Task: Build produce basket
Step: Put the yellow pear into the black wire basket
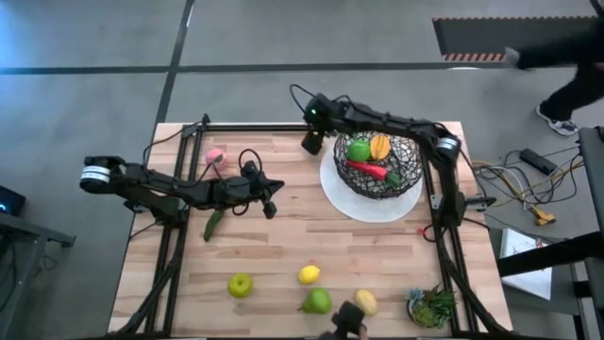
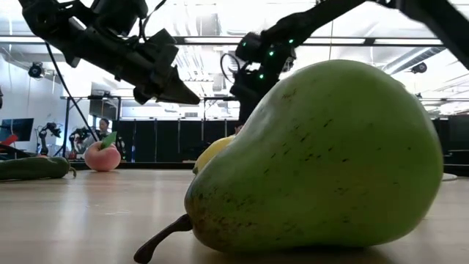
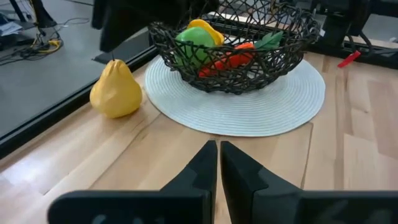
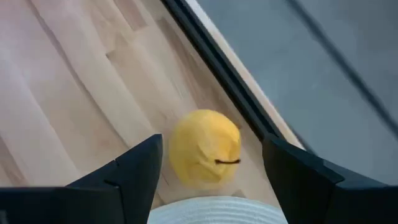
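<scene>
Left arm: reaches from the table's left edge toward the middle, well left of the basket.
Pink peach (image 1: 215, 157): far left of the basket, near the table's back edge.
Dark green pepper (image 1: 213, 224): left of the basket, lying just in front of the left arm.
Left gripper (image 1: 268, 198): left of the basket, over bare wood, fingers pressed together with nothing between them; in the left wrist view the tips (image 3: 217, 163) meet and point at the basket.
Green apple (image 1: 240, 284): left of and well in front of the basket, near the front edge.
Lemon (image 1: 309, 275): in front of the basket, slightly left of it.
Green pear (image 1: 317, 301): just in front of the lemon, well apart from the basket.
Right gripper (image 1: 312, 142): just left of the basket's back rim, fingers spread wide above a yellow pear (image 4: 205, 148) that lies beside the white mat (image 3: 249, 112).
Basket (image 1: 379, 166): on the mat, right of table centre, holding a green fruit, an orange piece and a red carrot-like piece.
Yellow fruit (image 1: 366, 302): in front of the basket, near the front edge.
Plant tuft (image 1: 432, 306): front right corner, well in front of the basket.
</scene>
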Available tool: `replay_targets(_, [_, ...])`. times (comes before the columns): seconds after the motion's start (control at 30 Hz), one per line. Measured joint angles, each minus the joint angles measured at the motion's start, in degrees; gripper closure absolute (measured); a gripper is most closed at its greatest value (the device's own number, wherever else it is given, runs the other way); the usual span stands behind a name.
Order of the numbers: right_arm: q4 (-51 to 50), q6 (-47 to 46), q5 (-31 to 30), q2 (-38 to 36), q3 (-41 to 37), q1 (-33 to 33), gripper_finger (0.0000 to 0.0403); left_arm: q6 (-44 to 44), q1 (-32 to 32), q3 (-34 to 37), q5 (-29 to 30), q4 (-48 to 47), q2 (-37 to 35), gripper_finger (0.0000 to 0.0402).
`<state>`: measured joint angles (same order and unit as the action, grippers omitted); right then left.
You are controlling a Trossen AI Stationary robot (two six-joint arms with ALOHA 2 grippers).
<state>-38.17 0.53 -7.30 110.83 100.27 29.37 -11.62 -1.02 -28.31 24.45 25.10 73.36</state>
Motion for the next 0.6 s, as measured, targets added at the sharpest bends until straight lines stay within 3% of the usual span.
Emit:
replay_targets(0.3, [-10.4, -5.3, 2.3, 8.4, 11.3, 4.1, 0.0142, 0.0, 0.0, 0.6, -0.1, -0.1, 0.0, 0.0398])
replay_targets(0.6, [-13.8, -6.6, 3.5, 10.1, 12.7, 4.3, 0.0166, 0.0, 0.0, 0.6, -0.1, -0.1, 0.0, 0.0398])
